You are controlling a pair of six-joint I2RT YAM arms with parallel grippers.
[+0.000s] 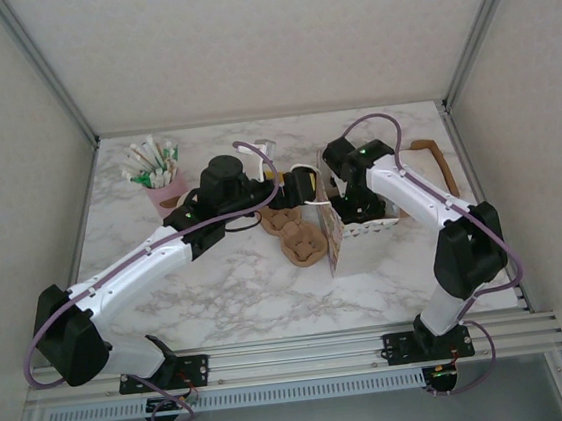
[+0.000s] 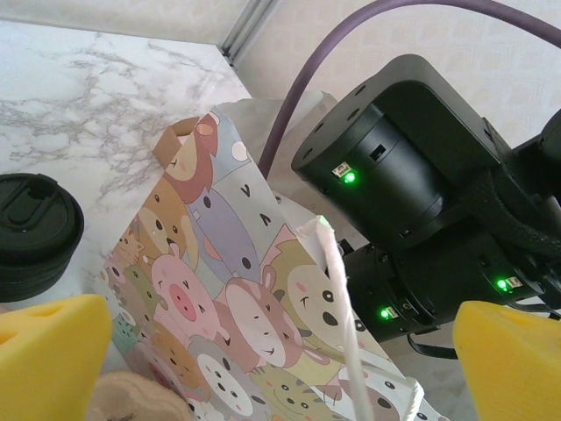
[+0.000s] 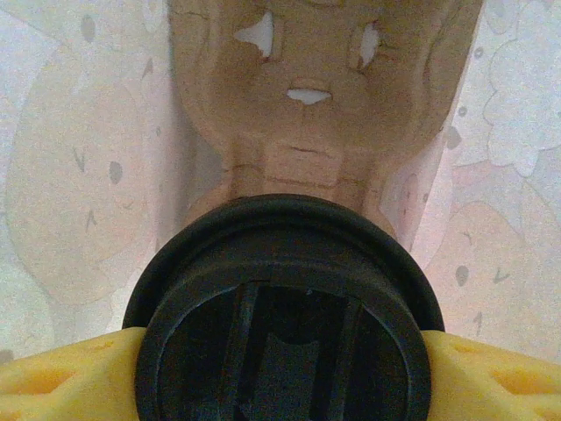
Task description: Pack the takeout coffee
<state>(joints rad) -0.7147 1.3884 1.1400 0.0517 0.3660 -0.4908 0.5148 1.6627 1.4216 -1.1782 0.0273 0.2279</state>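
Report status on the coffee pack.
Left gripper open, by bag. Right gripper shut on takeout coffee, inside bag. Cardboard carrier straight ahead.

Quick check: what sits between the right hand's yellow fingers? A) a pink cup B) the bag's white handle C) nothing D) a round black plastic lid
D: the right wrist view shows the round black plastic lid held between the right hand's yellow fingers, before a brown pulp carrier.

my right hand (image 3: 280, 377) inside paper bag (image 3: 79, 175), walls close both sides, pulp tray (image 3: 307, 96) blocking ahead, near worktop (image 1: 270, 292) free
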